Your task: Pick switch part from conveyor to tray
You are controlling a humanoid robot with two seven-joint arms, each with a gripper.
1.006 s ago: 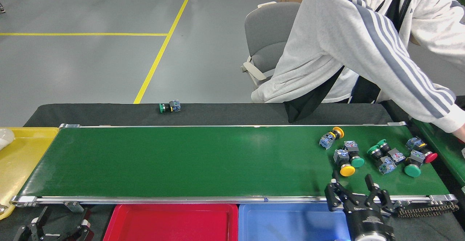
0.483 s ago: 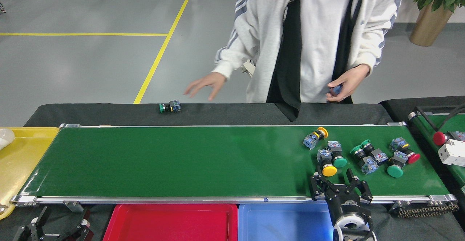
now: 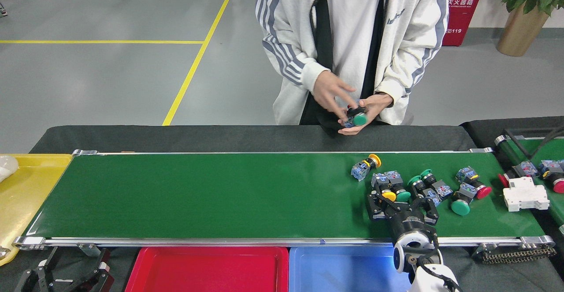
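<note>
Head view
Conveyor (image 3: 198, 195): long dark-green belt, silver frame; switch parts bunched at its right end, the rest of the belt bare.
Right tool (image 3: 402, 201): over the belt's near right part, fingers spread, reaching around the yellow-capped switch part (image 3: 387, 194) at the front of the cluster; not closed on it as far as I can see.
Left tool (image 3: 66, 276): low at the bottom-left edge, off the belt, fingers spread, holding nothing.
Trays: red tray (image 3: 207, 267) and blue tray (image 3: 348, 267) below the near frame, yellow tray (image 3: 26, 195) at the left end. No switch parts visible in any of them; a pale object sits at the yellow tray's far corner.
Progress (judgement): early, first pick under way; grasp, lift and transfer all remain.
Count on belt: roughly seven switch parts, two yellow caps, about four green, one red; overlap makes this uncertain.
Count elsewhere: one green-capped part in the person's hands (image 3: 352, 111); a few more on the shorter belt (image 3: 528, 182) at right.
</note>
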